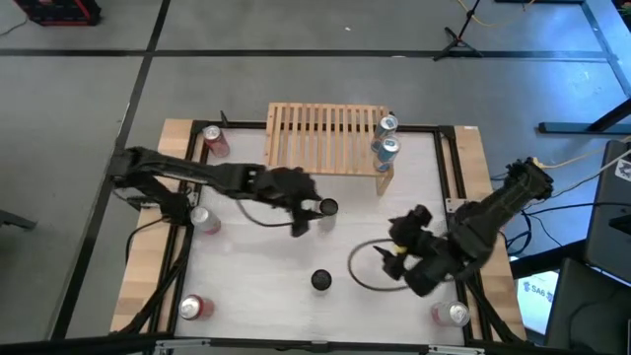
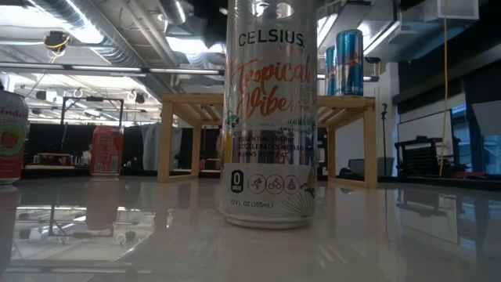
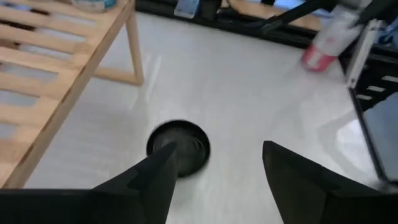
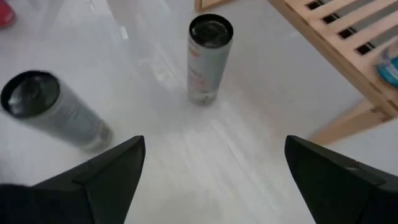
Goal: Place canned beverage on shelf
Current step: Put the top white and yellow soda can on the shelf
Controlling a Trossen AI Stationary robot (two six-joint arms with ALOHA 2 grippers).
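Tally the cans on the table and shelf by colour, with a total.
Blue cans on the shelf: 2, and
Red-and-silver cans on the table: 4
Dark-topped cans on the table: 2, and
Total: 8 cans

The shelf, a low light-wood rack with a slatted top, stands at the bench's far edge. Two blue cans stand upright at its right end. A silver can stands upright before it.
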